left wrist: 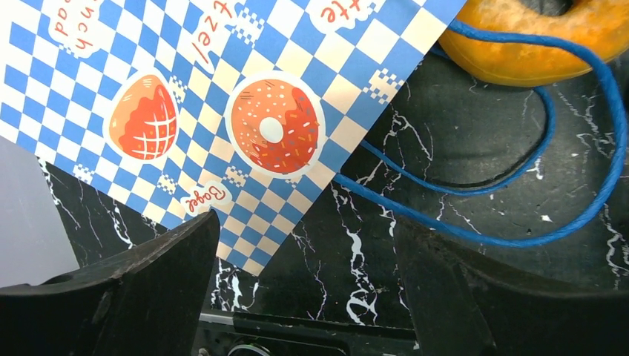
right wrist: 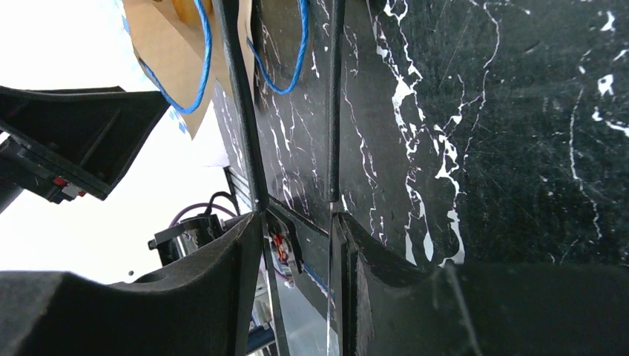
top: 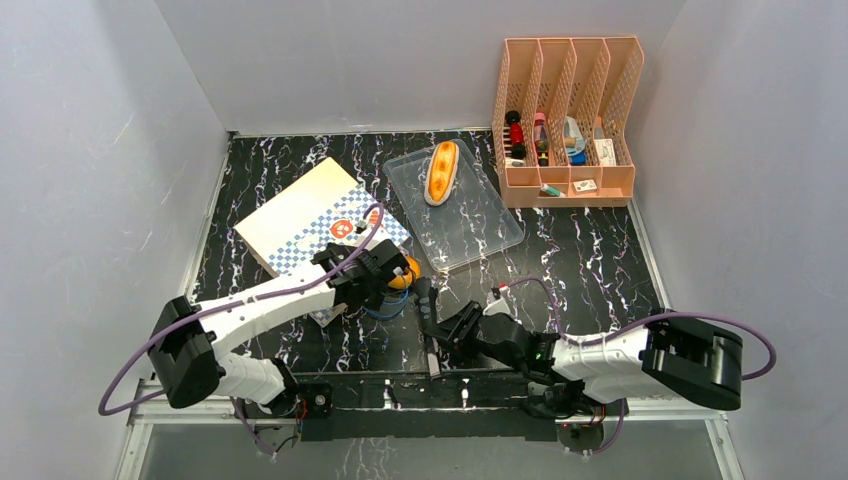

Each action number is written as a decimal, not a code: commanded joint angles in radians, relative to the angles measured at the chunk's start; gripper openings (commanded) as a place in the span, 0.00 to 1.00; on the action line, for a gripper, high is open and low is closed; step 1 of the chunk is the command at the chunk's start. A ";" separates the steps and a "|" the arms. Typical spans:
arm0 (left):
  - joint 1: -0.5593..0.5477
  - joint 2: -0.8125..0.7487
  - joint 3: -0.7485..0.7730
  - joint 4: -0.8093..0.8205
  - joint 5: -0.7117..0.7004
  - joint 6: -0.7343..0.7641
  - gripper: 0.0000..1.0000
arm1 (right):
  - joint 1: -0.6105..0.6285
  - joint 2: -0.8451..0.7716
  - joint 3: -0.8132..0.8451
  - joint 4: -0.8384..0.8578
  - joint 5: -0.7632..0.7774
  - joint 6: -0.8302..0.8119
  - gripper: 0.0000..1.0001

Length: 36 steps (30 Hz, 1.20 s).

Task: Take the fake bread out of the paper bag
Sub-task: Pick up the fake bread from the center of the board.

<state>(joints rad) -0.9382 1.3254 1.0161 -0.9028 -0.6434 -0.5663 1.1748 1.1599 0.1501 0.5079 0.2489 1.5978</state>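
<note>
The paper bag (top: 295, 215) lies flat at the left middle of the table, its checkered band (left wrist: 185, 89) toward me. A golden ring donut (top: 405, 272) rests on the table at the bag's mouth, with the blue cord handles (left wrist: 519, 178) looped across it (left wrist: 534, 37). My left gripper (top: 392, 282) hovers beside the donut, open over the bag's corner, with nothing between its jaws (left wrist: 308, 237). A long orange-tan bun (top: 441, 170) lies in the clear plastic tray (top: 480, 225). My right gripper (top: 440, 325) is shut on thin black tongs (right wrist: 331, 111) that point toward the bag's handles (right wrist: 202, 59).
A peach desk organizer (top: 565, 120) with small items stands at the back right. Grey walls close in the black marble table (top: 590, 260) on three sides. The tray sits between the bag and the organizer.
</note>
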 commanded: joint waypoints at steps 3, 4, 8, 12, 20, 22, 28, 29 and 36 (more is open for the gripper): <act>-0.002 0.031 -0.034 0.016 -0.037 -0.013 0.91 | -0.006 0.060 0.034 0.139 -0.061 0.021 0.36; -0.002 0.033 -0.037 0.016 -0.040 -0.019 0.93 | -0.007 0.069 0.034 0.150 -0.065 0.023 0.36; -0.003 0.023 -0.031 0.013 -0.048 -0.046 0.95 | -0.006 0.094 0.047 0.178 -0.079 0.024 0.36; -0.004 -0.028 -0.032 0.038 -0.037 -0.038 0.97 | -0.009 0.098 0.059 0.186 -0.086 0.019 0.36; -0.004 -0.067 -0.033 0.033 -0.001 -0.057 0.98 | -0.014 0.049 0.051 0.162 -0.085 0.014 0.36; -0.005 -0.069 -0.035 0.026 0.008 -0.070 0.98 | -0.020 0.040 0.047 0.161 -0.089 0.015 0.36; -0.022 -0.116 -0.027 0.017 0.005 -0.089 0.98 | -0.038 0.048 0.042 0.186 -0.124 0.021 0.36; -0.024 -0.116 -0.023 0.009 0.004 -0.093 0.98 | -0.038 0.054 0.040 0.194 -0.130 0.025 0.36; -0.042 -0.092 -0.017 0.008 -0.009 -0.110 0.98 | -0.038 0.130 0.001 0.316 -0.189 0.080 0.36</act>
<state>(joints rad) -0.9661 1.2343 0.9836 -0.8722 -0.6327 -0.6540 1.1423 1.2556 0.1658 0.6735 0.1051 1.6325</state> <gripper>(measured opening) 0.983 0.360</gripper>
